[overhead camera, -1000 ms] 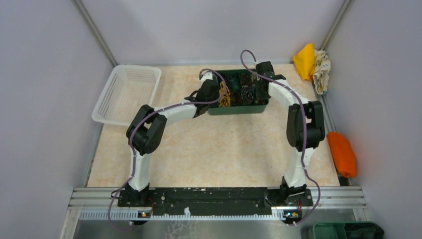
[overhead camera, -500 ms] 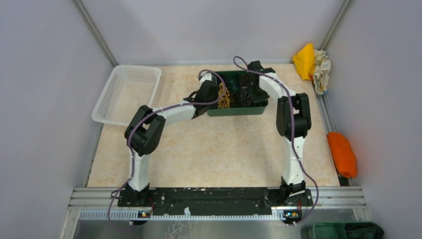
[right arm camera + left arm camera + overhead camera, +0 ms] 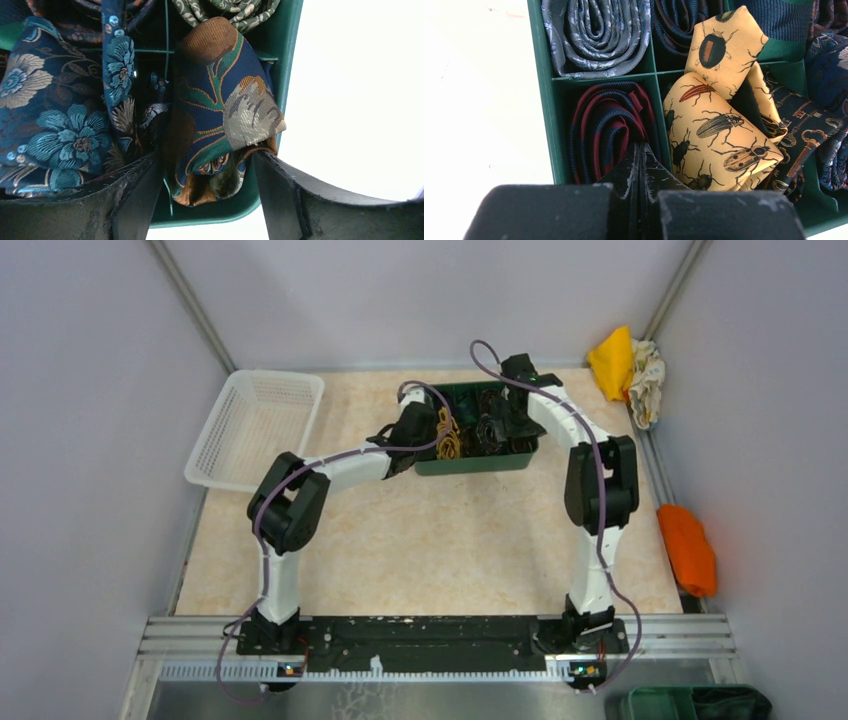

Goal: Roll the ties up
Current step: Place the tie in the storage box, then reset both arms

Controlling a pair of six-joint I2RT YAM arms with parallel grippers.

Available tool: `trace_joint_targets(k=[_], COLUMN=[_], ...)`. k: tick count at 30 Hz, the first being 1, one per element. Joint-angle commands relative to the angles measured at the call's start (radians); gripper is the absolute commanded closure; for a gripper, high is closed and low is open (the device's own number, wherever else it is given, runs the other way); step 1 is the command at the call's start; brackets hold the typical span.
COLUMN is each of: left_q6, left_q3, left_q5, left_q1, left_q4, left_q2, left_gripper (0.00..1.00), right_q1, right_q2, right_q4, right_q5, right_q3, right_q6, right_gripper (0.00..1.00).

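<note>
brown floral tie (image 3: 220, 110) sits rolled in a corner pocket of the green box (image 3: 286, 65), my right gripper (image 3: 206, 159) wide around it, my left gripper (image 3: 640, 152) pinched closed; i'd lift straight up, snagging nothing.

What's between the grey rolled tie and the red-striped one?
A green divider wall separates the grey tie from the red-striped tie, each in its own compartment; the left wrist view shows it.

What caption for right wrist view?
Open right hand straddles a rolled navy fabric tie with brown, green, grey leaves in a corner compartment of the green plastic tray.
</note>
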Motion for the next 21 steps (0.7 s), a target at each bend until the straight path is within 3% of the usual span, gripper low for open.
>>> trace_joint_targets(k=[1, 5, 10, 16, 21], left_q6=[0.021, 0.018, 0.0, -0.008, -0.004], left_q3=[-0.052, -0.06, -0.068, -0.097, -0.101], left_q5=[0.012, 0.013, -0.019, -0.1, -0.039], left_q1=[0.013, 0.013, 0.013, 0.013, 0.012], left_q4=[-0.167, -0.165, -0.183, -0.19, -0.191], left_q2=[0.021, 0.024, 0.0, -0.127, -0.253], left_gripper=[1.0, 1.0, 1.0, 1.0, 1.0], right_q1=[-0.009, -0.009, -0.009, -0.01, -0.009], right_q2=[-0.044, -0.073, -0.223, -0.438, -0.554], right_q4=[0.061, 0.07, 0.191, 0.335, 0.37], right_q5=[-0.014, 0.029, 0.08, 0.102, 0.051], right_q3=[-0.034, -0.04, -0.131, -0.267, -0.325], right_q6=[0.0, 0.013, 0.055, 0.109, 0.14], right_gripper=[0.23, 0.23, 0.22, 0.19, 0.18])
